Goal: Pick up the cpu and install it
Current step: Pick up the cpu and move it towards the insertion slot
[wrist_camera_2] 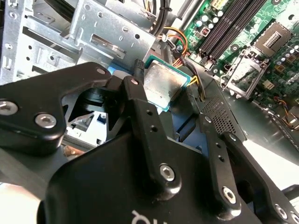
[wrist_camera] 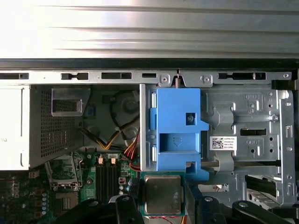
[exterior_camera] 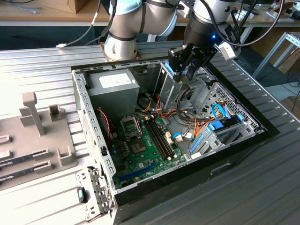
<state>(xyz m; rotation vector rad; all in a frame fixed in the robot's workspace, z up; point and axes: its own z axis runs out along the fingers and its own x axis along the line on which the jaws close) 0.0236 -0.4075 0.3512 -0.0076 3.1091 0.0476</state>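
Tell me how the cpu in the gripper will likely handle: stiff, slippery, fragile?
The cpu looks like a thin rigid plate, so probably stiff and light. Its smooth metal top looks slick; held by its edges in the gripper, it could twist or slip. The thin green rim suggests it's fragile.

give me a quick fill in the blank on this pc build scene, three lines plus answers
1. The end effector is ____ on the cpu.
2. The plastic bracket on the metal drive cage is ____ in colour.
3. The motherboard inside the open case is ____ in colour.
Answers: shut; blue; green
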